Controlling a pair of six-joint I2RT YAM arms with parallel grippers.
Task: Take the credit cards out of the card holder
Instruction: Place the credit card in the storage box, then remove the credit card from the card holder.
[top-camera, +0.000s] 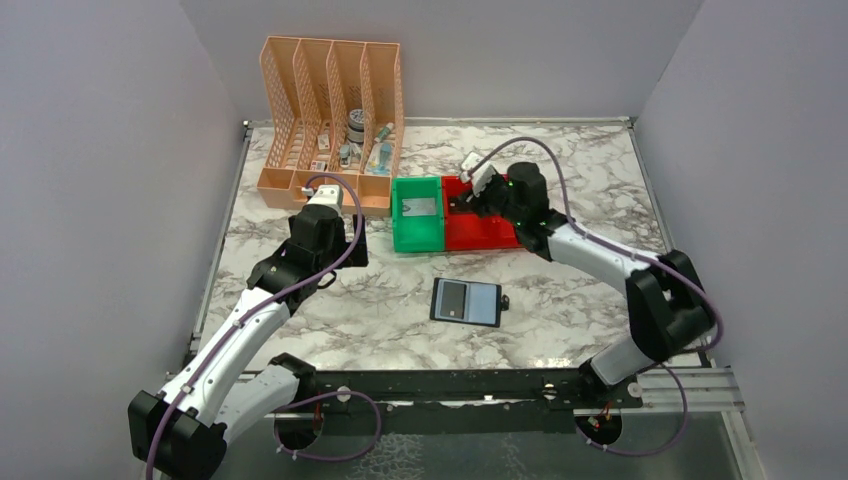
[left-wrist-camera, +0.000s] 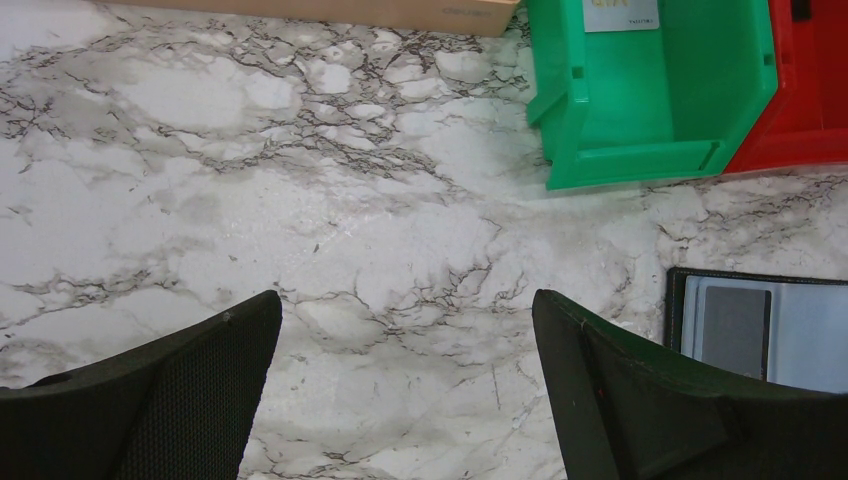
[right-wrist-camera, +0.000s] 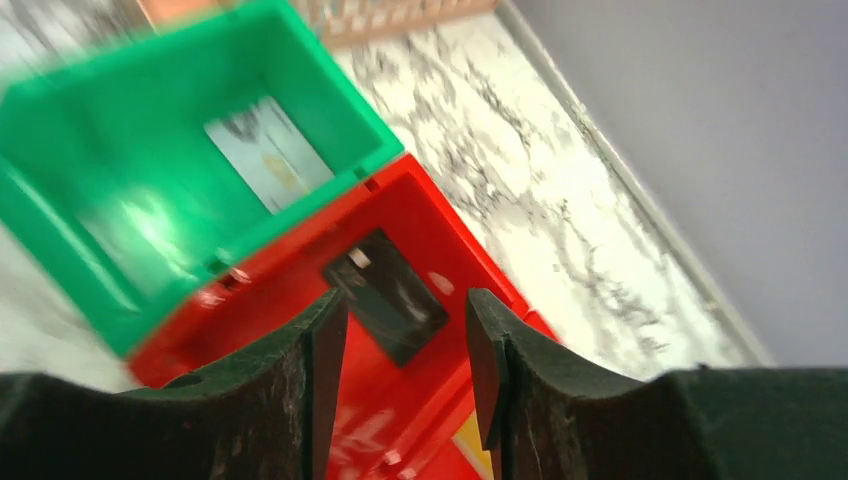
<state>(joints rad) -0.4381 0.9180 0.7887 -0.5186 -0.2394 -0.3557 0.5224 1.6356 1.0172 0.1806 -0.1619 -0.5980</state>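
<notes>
Above the red plastic bin (right-wrist-camera: 450, 245), the right gripper (right-wrist-camera: 407, 325) stands parted, apparently to leave the dark flat card (right-wrist-camera: 385, 297) inside; left gripper (left-wrist-camera: 405, 310), leftward, fully spread, empty

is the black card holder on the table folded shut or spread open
Spread open: the card holder lies flat on the table, both grey-blue inner panels facing up.

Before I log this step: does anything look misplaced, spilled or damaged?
Nothing stands out. The card holder lies open on the table. A pale card lies in the green bin, a dark card in the red bin, below the open right hand.
</notes>
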